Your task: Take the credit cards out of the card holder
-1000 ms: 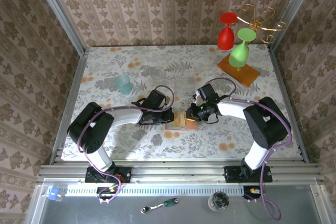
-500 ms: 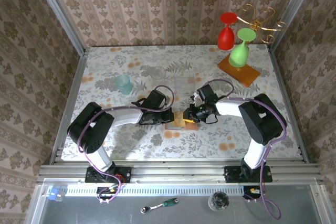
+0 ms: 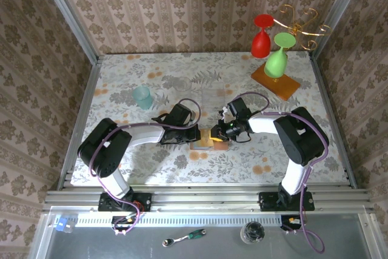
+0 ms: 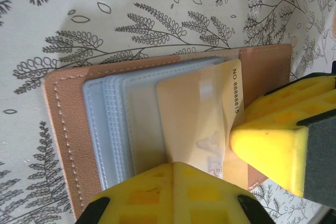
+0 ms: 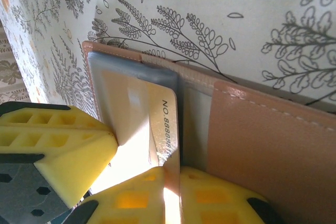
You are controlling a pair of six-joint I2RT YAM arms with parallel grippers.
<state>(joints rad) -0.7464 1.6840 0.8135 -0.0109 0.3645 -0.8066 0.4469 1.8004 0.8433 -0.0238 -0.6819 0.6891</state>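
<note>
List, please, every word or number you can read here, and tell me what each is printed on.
"NO 8888815": along the long edge of the orange-tan credit card; the last digits are uncertain.
Large pale letters beginning "V", lower on that card: too faint and partly covered to read.
Card holder: no lettering visible.

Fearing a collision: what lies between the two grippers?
The orange-tan card, partly out of the card holder; the left wrist view shows it.
</note>
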